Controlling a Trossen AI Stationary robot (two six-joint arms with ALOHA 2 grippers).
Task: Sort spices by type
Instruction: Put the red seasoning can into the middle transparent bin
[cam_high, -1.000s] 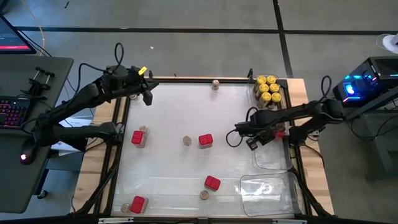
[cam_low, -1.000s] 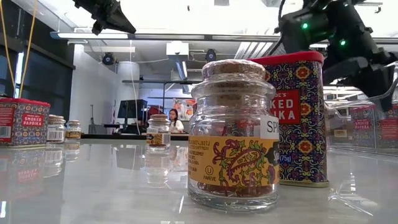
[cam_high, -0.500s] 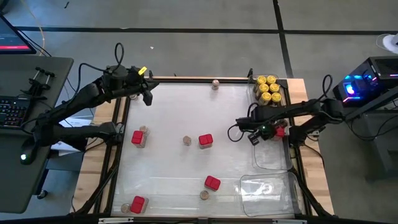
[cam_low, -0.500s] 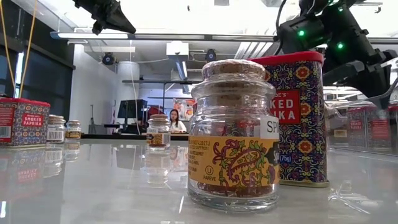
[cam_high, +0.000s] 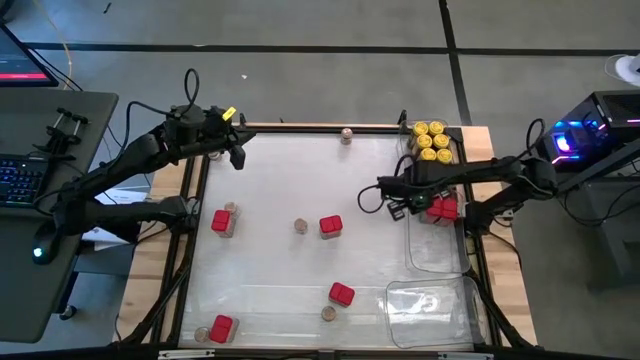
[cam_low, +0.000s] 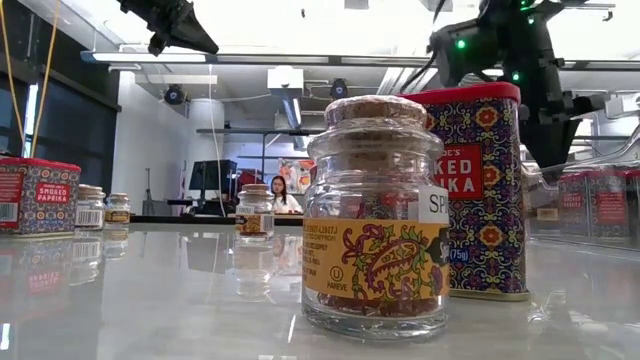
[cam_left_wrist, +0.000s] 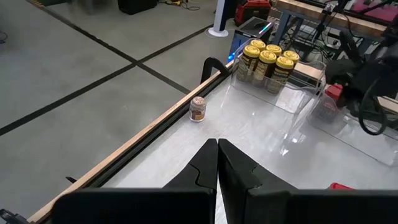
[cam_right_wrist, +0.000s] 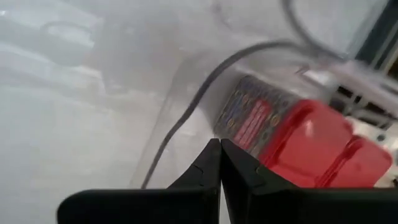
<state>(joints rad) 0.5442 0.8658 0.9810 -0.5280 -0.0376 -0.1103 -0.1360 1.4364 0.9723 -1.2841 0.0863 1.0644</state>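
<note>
Smoked-paprika tin (cam_high: 330, 227) at frame centre in the high view, cork-topped glass jar (cam_high: 300, 226) just beside it: rigid, smooth-sided, the glass breakable, best pinched across flat faces or below the cork; right gripper (cam_high: 392, 207) and left gripper (cam_high: 238, 160) both pressed together, empty.

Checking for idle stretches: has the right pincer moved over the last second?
Yes. In the high view the right pincer, shut and empty, has swung toward the table's far edge, nearer the yellow-lidded jars, beside the red tins in the tray.
</note>
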